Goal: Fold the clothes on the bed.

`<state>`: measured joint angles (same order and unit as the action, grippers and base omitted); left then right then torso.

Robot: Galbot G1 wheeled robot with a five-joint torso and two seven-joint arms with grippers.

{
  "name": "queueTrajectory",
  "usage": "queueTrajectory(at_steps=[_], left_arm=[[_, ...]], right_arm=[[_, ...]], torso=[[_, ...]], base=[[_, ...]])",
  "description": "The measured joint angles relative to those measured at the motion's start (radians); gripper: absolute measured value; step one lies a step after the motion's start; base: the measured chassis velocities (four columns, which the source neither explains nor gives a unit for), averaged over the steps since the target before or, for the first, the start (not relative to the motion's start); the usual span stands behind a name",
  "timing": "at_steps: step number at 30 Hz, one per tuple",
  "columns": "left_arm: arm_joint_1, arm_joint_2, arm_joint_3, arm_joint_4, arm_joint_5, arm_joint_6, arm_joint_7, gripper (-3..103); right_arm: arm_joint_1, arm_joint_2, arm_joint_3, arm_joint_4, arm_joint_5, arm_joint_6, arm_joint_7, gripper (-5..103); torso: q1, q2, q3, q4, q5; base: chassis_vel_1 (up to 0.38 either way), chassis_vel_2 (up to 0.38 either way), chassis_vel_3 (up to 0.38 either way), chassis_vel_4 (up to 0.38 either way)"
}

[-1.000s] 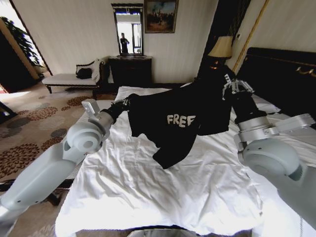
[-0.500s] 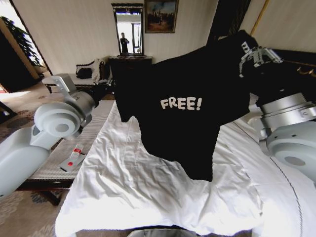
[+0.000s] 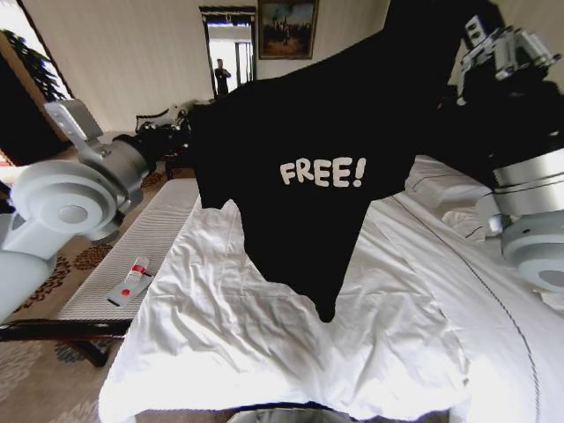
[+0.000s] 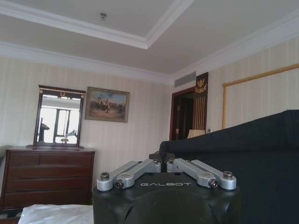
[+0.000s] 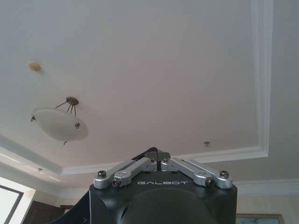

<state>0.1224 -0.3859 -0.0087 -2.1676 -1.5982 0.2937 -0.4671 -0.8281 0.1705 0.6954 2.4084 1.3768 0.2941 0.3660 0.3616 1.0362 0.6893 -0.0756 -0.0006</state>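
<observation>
White sheets cover the bed (image 3: pixel 291 352), above which 1 black T-shirt (image 3: pixel 326 176) with "FREE!" lettering is held spread in the air by 2 grippers. The left gripper (image 3: pixel 181 141) is seen at 1 shoulder, jaws pinched on the fabric. The right gripper (image 3: pixel 493 40) is raised higher, jaws pressed together on the other shoulder. 1 tube (image 3: pixel 134 272) is seen on the worktop (image 3: pixel 132 256) alongside.
</observation>
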Motion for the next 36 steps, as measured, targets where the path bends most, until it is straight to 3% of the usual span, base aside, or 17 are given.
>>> queueTrajectory(at_steps=[5, 10, 13, 17, 26, 28, 29, 36], left_arm=[[0.029, -0.009, 0.018, 0.018, 0.027, 0.003, -0.004, 0], [0.088, -0.074, 0.055, 0.053, 0.099, 0.011, -0.059, 0], [0.110, -0.124, 0.060, 0.069, 0.141, 0.018, -0.089, 0], [0.104, -0.135, 0.073, 0.080, 0.144, 0.021, -0.092, 0], [0.108, -0.150, 0.132, 0.135, 0.191, 0.007, -0.027, 0], [0.134, -0.187, 0.137, 0.170, 0.226, -0.002, -0.013, 0], [0.153, -0.230, 0.136, 0.198, 0.274, -0.012, 0.000, 0], [0.172, -0.294, 0.122, 0.235, 0.355, -0.051, 0.040, 0]], right_arm=[[-0.004, 0.025, -0.031, -0.034, 0.002, 0.000, -0.023, 0], [-0.027, 0.090, -0.062, -0.088, -0.016, 0.000, -0.049, 0], [-0.041, 0.177, -0.069, -0.130, -0.053, 0.005, -0.092, 0], [-0.051, 0.250, -0.084, -0.160, -0.090, 0.013, -0.114, 0], [-0.050, 0.427, -0.144, -0.256, -0.181, 0.036, -0.196, 0], [-0.046, 0.492, -0.163, -0.299, -0.215, 0.038, -0.220, 0], [-0.036, 0.559, -0.179, -0.357, -0.264, 0.046, -0.257, 0], [0.004, 0.674, -0.195, -0.467, -0.345, 0.063, -0.323, 0]], torso=[[0.000, 0.000, 0.000, 0.0004, 0.0002], [0.000, 0.000, 0.000, -0.0003, -0.0001], [0.000, 0.000, 0.000, -0.0003, 0.0001], [0.000, 0.000, 0.000, -0.0002, 0.0001], [0.000, 0.000, 0.000, 0.0002, 0.0002], [0.000, 0.000, 0.000, -0.0001, 0.0001], [0.000, 0.000, 0.000, 0.0000, -0.0001], [0.000, 0.000, 0.000, -0.0002, 0.0003]], base=[[0.000, 0.000, 0.000, 0.000], [0.000, 0.000, 0.000, 0.000], [0.000, 0.000, 0.000, 0.000], [0.000, 0.000, 0.000, 0.000], [0.000, 0.000, 0.000, 0.000], [0.000, 0.000, 0.000, 0.000], [0.000, 0.000, 0.000, 0.000], [0.000, 0.000, 0.000, 0.000]])
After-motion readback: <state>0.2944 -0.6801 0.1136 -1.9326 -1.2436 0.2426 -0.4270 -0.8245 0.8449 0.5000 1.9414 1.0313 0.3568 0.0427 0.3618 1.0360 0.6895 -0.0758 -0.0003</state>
